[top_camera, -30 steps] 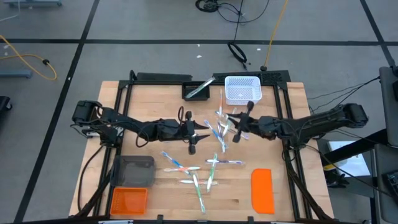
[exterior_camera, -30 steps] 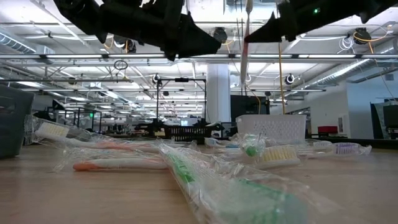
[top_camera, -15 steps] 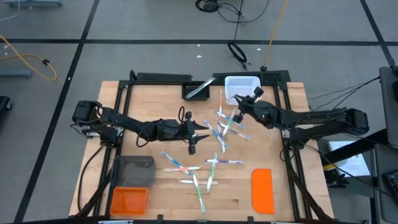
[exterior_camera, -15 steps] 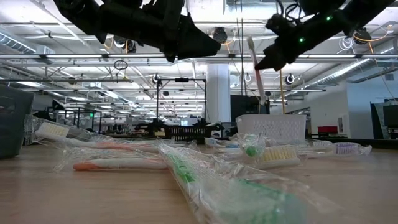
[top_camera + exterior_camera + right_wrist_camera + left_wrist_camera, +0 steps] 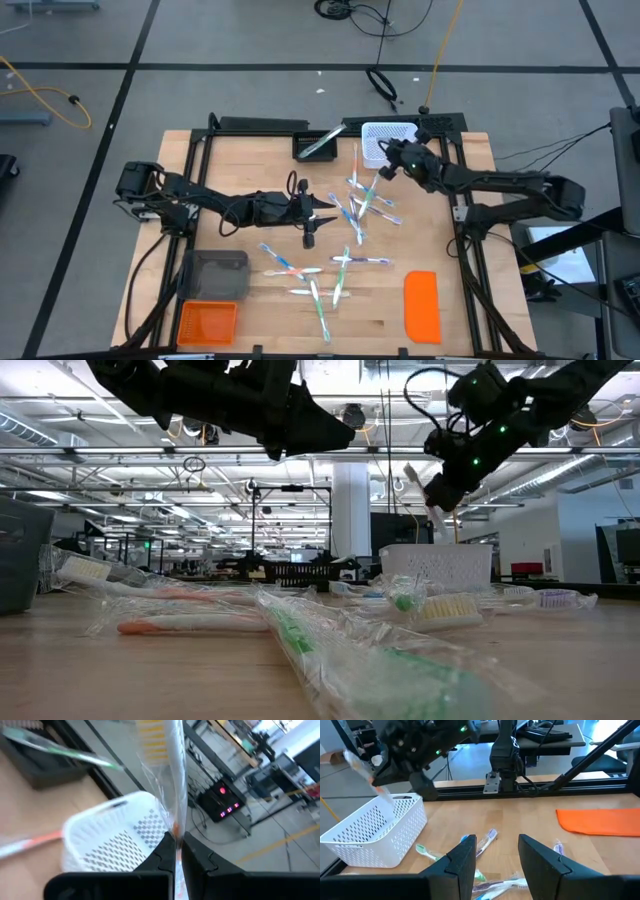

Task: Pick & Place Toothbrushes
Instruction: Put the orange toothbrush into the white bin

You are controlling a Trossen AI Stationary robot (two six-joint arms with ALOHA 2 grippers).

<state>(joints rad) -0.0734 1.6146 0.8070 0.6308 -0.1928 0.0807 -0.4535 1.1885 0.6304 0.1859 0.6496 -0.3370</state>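
toothbrush (image 5: 172,780) in right pincer (image 5: 176,851) above white basket (image 5: 107,837)

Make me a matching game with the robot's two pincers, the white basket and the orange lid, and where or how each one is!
Things:
1. right pincer
2. left pincer
3. white basket
4. orange lid

Places or states:
A. lying flat at the table's near right
B. shut on a wrapped toothbrush, next to the basket
C. open, hanging over the middle of the table
D. standing at the far edge of the table

Pairs: 1-B, 2-C, 3-D, 4-A
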